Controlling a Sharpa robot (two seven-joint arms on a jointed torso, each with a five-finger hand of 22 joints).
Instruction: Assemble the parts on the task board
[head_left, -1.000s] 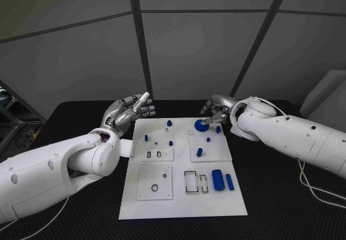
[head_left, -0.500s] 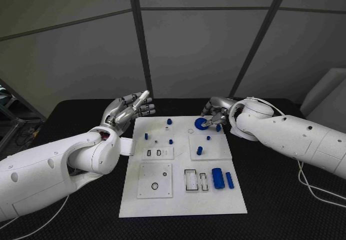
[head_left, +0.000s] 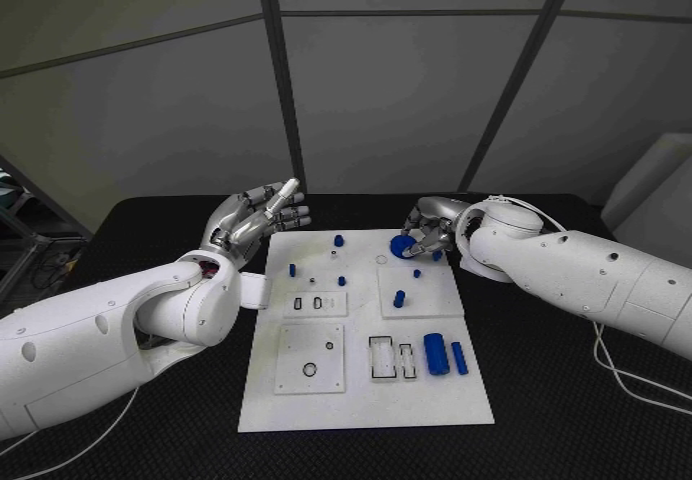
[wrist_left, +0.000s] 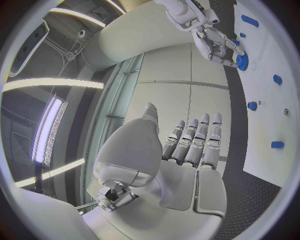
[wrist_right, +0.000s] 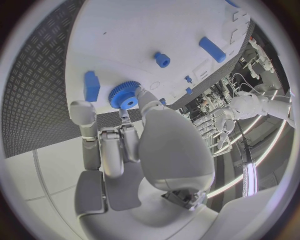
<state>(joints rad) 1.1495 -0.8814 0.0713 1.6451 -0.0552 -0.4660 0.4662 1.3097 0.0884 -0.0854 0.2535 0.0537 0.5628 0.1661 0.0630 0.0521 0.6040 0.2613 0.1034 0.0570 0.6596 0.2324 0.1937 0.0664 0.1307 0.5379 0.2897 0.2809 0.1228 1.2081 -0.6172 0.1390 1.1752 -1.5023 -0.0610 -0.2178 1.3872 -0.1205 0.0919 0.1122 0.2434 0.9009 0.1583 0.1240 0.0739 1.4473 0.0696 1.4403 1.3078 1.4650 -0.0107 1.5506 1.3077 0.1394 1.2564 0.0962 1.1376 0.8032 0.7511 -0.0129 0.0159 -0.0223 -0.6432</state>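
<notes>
The white task board (head_left: 364, 400) lies in the middle of the black table. At its far right corner my right hand (head_left: 428, 232) pinches a blue gear (head_left: 401, 245) between thumb and fingers, low over the board. In the right wrist view the gear (wrist_right: 125, 95) sits against the thumb's tip, beside a blue block (wrist_right: 92, 85). The left wrist view shows the right hand (wrist_left: 211, 39) with its fingertips on the gear (wrist_left: 242, 61). My left hand (head_left: 260, 218) is raised beyond the board's far left corner, fingers apart and holding nothing.
Several small blue pegs (head_left: 400, 298) stand on the board's far half. A thick blue cylinder (head_left: 436, 357) and a blue bar (head_left: 459, 360) lie near its right edge, beside rectangular slots (head_left: 381, 362). A black ring (head_left: 310, 374) lies on the near left panel.
My right hand has lowered slightly onto the blue gear. The left hand has stayed in place.
</notes>
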